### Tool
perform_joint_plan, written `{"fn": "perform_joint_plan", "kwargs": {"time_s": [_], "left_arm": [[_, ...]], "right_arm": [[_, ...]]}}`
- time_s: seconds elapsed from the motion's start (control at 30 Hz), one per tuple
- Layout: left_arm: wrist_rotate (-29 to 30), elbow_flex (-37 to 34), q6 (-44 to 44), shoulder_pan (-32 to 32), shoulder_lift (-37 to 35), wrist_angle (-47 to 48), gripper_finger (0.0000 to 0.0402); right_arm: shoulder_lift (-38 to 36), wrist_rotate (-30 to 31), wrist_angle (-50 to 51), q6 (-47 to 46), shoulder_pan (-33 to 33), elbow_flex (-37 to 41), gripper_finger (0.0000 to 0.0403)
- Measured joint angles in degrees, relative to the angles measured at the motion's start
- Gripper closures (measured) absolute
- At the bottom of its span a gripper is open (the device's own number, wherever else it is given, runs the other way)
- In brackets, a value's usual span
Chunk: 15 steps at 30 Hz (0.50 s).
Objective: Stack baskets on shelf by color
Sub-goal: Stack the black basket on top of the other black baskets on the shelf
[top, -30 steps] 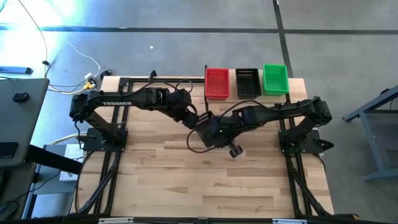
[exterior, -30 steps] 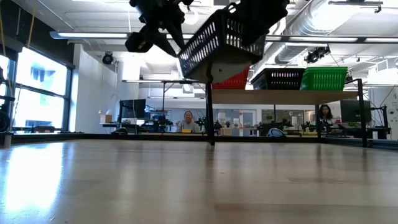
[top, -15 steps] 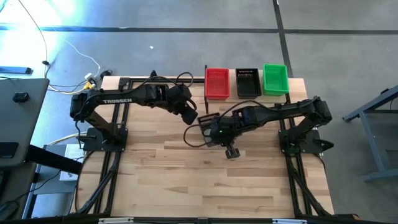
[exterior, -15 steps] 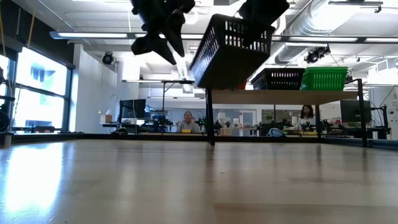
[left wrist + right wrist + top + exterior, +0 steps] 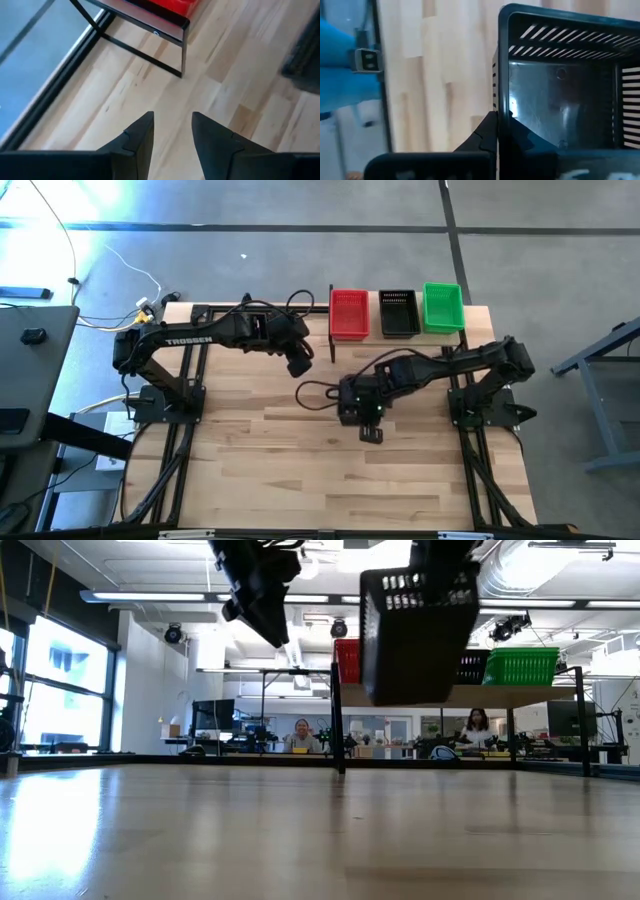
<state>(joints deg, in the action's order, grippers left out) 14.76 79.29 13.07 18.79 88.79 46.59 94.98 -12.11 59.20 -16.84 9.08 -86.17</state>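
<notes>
My right gripper (image 5: 357, 398) is over the middle of the table, shut on a black mesh basket (image 5: 417, 635) that hangs well above the tabletop; the right wrist view looks into the basket's hollow (image 5: 570, 90). My left gripper (image 5: 172, 134) is open with nothing between its fingers, high up (image 5: 262, 590) to the left of that basket, near the shelf's left leg. A red basket (image 5: 349, 313), a black one (image 5: 399, 312) and a green one (image 5: 443, 307) stand side by side on the shelf (image 5: 470, 695) at the far edge. My right gripper holds the black basket by one side wall at its rim (image 5: 496, 95), with one finger (image 5: 485, 134) outside the wall and the other inside the hollow. The fingers come from above, pointing down into the open top. The basket is lifted clear of the table and hangs tilted (image 5: 417, 635).
The shelf's thin black legs (image 5: 183, 55) stand on the table below the red basket's end. Bare plank tabletop (image 5: 300, 470) stretches across the near half. Arm bases and cables sit at both table sides. People sit at desks in the room beyond.
My right gripper has swung the black basket toward the table's right and turned it about, so in the low view it now shows its narrow end instead of its slanting long side. My left gripper has drawn back from the basket toward the far edge.
</notes>
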Motion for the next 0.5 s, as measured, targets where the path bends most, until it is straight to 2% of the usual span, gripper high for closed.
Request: {"fn": "perform_joint_plan", "kwargs": {"time_s": [0.27,0.4,0.5], "left_arm": [[0.88,0.00,-6.03,0.00,0.00,1.71,0.0280],[0.96,0.00,-8.09,0.00,0.00,2.83,0.0280],[1.72,0.00,-8.83,0.02,0.00,2.89,0.0280]], "right_arm": [[0.00,-2.94,2.42,-7.99,4.09,0.00,0.0403],[-0.42,-2.89,4.02,-10.83,5.81,0.00,0.0403],[-1.14,-0.07,6.76,-12.70,6.64,0.00,0.0403]]}}
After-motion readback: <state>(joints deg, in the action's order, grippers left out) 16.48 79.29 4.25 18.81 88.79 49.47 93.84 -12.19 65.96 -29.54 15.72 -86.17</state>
